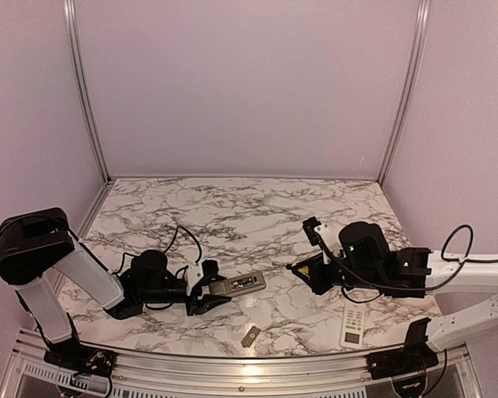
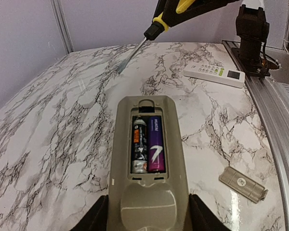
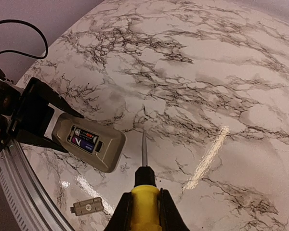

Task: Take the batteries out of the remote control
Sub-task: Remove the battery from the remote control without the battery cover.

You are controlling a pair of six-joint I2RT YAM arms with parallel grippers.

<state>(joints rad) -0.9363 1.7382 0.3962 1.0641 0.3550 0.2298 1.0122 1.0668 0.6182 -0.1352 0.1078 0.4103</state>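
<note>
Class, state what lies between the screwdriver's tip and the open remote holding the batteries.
Nothing but bare marble table; the right wrist view shows the gap between screwdriver and remote clearly.

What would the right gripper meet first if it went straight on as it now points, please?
Probably the bare table, touched by the held screwdriver tip; the remote seems to lie just aside.
</note>
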